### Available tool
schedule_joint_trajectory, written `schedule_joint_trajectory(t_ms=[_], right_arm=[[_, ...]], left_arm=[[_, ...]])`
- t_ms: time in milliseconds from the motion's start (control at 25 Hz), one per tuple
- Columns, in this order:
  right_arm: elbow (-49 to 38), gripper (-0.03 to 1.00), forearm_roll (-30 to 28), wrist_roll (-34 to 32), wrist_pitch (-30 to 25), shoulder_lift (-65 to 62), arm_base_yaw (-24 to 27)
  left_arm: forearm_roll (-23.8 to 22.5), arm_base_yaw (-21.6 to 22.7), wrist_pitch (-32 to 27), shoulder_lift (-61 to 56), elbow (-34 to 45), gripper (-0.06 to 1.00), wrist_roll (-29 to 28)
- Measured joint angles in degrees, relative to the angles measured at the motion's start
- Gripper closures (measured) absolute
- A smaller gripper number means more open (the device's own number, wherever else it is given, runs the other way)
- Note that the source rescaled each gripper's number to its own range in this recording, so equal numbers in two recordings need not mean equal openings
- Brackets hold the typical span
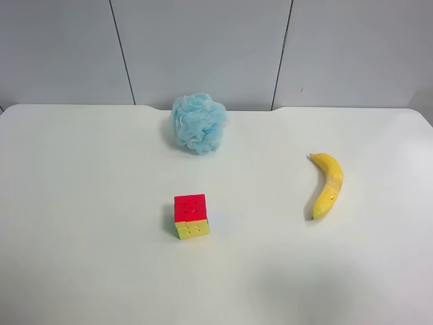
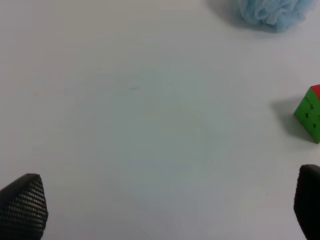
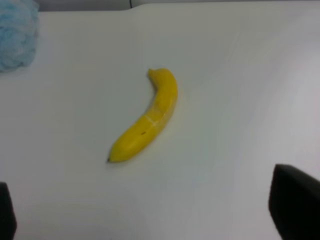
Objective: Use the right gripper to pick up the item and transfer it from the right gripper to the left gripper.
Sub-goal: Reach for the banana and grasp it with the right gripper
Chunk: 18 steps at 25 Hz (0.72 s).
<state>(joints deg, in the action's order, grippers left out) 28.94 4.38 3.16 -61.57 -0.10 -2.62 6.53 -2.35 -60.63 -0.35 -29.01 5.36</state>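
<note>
Lying flat, well apart from the puzzle cube (image 1: pixel 191 216), the banana (image 1: pixel 327 184) is waiting untouched. The right gripper (image 3: pixel 150 210) is hanging spread wide. Probably light, smooth and easily bruised, the fruit is calling for a gentle pinch across its middle.

The left tool (image 2: pixel 165 207), fingers (image 2: pixel 22 207) spread wide, hangs over the table (image 2: pixel 140 110) near cube (image 2: pixel 311 112) and sponge (image 2: pixel 272 11).

on table (image 1: pixel 67 203) | sponge (image 1: pixel 198 122) centre, near back edge | cube (image 1: pixel 191 216) in front of sponge, apart | banana (image 1: pixel 327 185) at exterior high view's right, lying front-to-back, well apart from both
</note>
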Motion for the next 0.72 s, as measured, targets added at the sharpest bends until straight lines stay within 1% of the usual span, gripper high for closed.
schedule_joint_trajectory(t_ms=[720], right_arm=[[0.00, -0.03, 0.00, 0.00, 0.00, 0.00, 0.00]], left_arm=[[0.00, 0.00, 0.02, 0.00, 0.00, -0.06, 0.00]])
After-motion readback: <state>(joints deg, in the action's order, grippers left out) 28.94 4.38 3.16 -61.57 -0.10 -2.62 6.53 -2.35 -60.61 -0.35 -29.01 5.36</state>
